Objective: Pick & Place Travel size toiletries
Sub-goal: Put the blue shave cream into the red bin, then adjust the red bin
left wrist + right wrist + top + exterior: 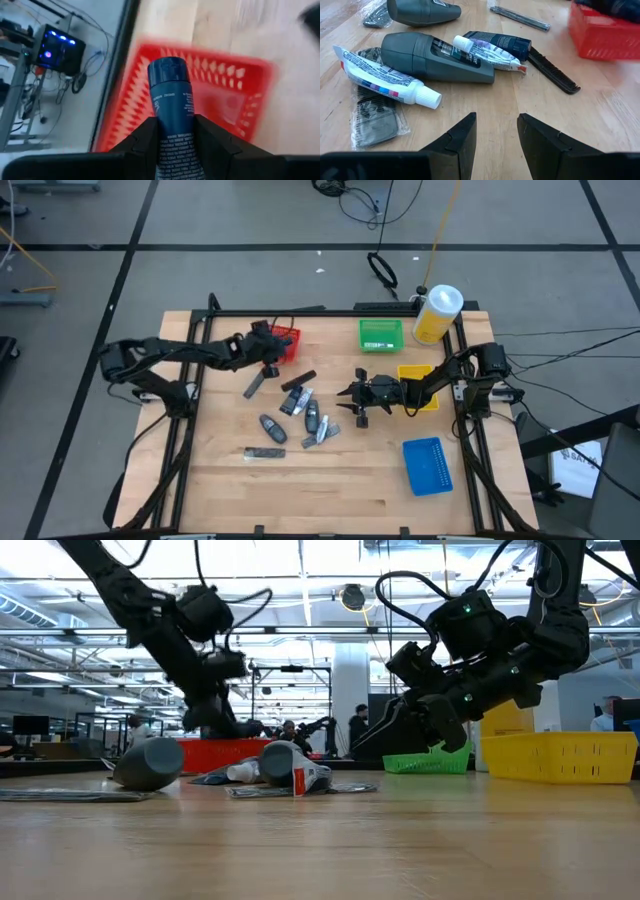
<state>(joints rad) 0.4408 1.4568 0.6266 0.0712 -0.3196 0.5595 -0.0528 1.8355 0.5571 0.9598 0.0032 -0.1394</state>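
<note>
Nearest to me, a flat dark sachet [265, 452] lies alone on the bench toward its front edge. Past it, mid-bench, the heap of toiletries [305, 412] sits loose: a white toothpaste tube [387, 78], a smaller tube [487, 51], a grey hard case [437, 58], and a black comb [552, 72] touching them. The right end effector [358, 402] hovers just beside this pile, its fingers parted narrowly and empty. These bits look light; the tubes are soft and would squash, so I'd pinch one across its middle, while the case is stiff and likely slick. Farther back, near the bench's rear-left corner, the left end effector [175, 135] grips a dark blue tube [171, 105] by its body, cap outward, over the red bin [220, 80].
</note>
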